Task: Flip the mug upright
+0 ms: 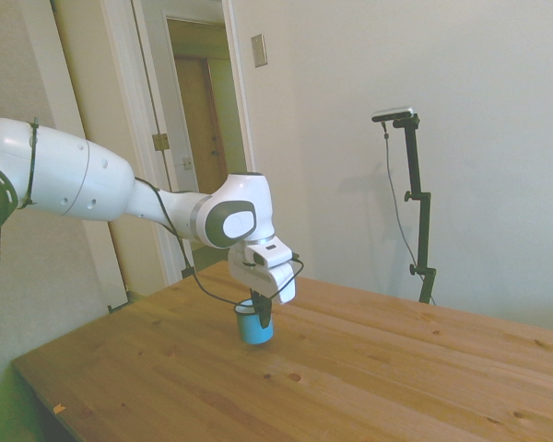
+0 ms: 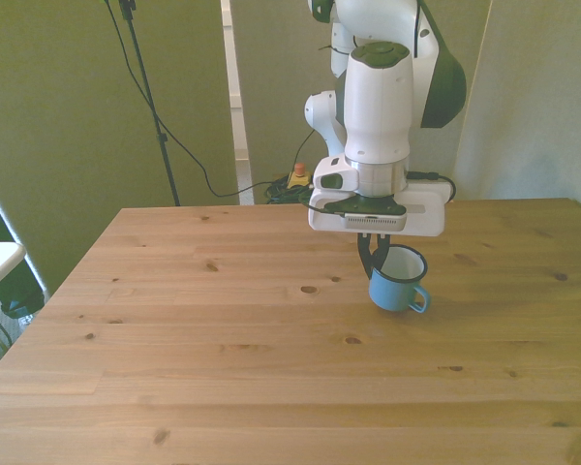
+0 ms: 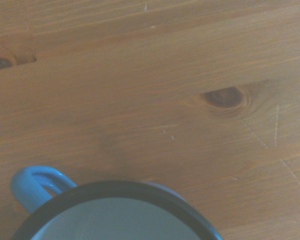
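Mug (image 2: 397, 283) sat right of centre in the front view, mouth up, tilted slightly, dark rim showing, handle (image 2: 422, 301) sticking out toward the lower right of that frame. Whether its base touched the table (image 2: 223, 329) or hung just above it couldn't be told.

Gripper (image 2: 371, 254) came straight down onto the mug's rim on the front view's left side. Fingers looked pinched on the mug wall there, one inside the mouth, one outside; the gap was too dark to confirm fully.

Side view: mug (image 1: 255, 328) just below frame centre, directly under the gripper (image 1: 259, 313), blue body visible beneath the dark fingers.

Wrist view: mug rim (image 3: 115, 187) and pale interior filled the bottom edge, blue handle (image 3: 32, 182) at lower left, wood knot (image 3: 222, 96) right of centre on the table planks.
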